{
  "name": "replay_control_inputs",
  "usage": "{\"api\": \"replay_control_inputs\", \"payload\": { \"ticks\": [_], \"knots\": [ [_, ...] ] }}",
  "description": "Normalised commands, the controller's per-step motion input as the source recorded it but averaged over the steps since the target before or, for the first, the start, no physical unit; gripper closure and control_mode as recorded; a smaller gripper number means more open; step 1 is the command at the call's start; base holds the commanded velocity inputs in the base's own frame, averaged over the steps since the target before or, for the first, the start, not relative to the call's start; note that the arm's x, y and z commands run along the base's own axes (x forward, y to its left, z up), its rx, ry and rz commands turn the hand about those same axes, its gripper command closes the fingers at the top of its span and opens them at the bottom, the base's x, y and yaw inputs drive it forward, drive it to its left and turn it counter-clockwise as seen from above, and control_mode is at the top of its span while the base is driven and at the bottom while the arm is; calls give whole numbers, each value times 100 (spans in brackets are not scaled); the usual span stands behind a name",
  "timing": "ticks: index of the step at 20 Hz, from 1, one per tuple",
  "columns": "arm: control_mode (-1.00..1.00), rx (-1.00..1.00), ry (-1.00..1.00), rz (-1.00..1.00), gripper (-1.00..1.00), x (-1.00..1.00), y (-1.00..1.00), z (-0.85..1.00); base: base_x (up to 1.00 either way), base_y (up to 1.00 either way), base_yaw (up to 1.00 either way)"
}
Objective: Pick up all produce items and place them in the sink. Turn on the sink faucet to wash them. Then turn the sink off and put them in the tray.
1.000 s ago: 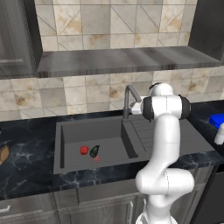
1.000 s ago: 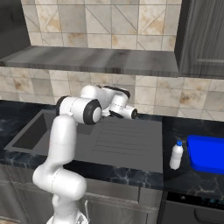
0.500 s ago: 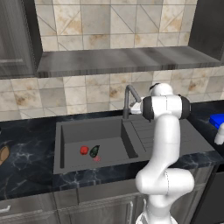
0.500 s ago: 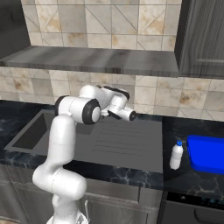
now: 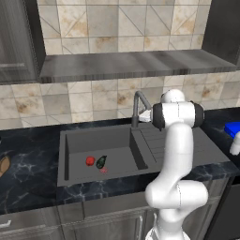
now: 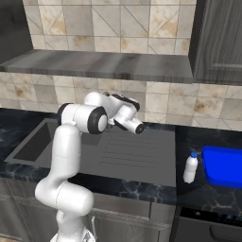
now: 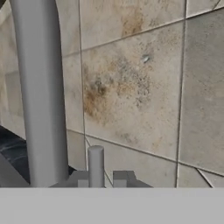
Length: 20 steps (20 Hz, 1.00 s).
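White bottle (image 6: 190, 167) on dark counter (image 6: 198, 194), just beside blue tray (image 6: 224, 166). Tan oblong item (image 5: 3, 166) at counter's far left edge. Tiled wall (image 7: 144, 83) close behind faucet (image 7: 40, 87).

Red ball (image 5: 90, 161) and dark green oval (image 5: 101, 162) lie side by side on sink (image 5: 98, 140) floor – well below and left of gripper (image 7: 101, 178). Gripper up at faucet base; small lever (image 7: 96, 164) stands between fingertips (image 7: 123, 177), thick spout just left. Fingers parted either side of lever – contact cannot be told.
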Motion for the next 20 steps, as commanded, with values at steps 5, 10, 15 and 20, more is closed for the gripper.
{"api": "replay_control_inputs", "payload": {
  "ticks": [5,10,15,20],
  "knots": [
    [-100,6,0,-6,100,0,-69,0,0,0,0],
    [-100,9,1,-4,100,0,-79,-1,0,0,0],
    [-100,10,5,-3,100,0,-82,-5,0,0,0],
    [-100,12,8,-3,100,0,-81,-9,0,0,0]
  ]
}}
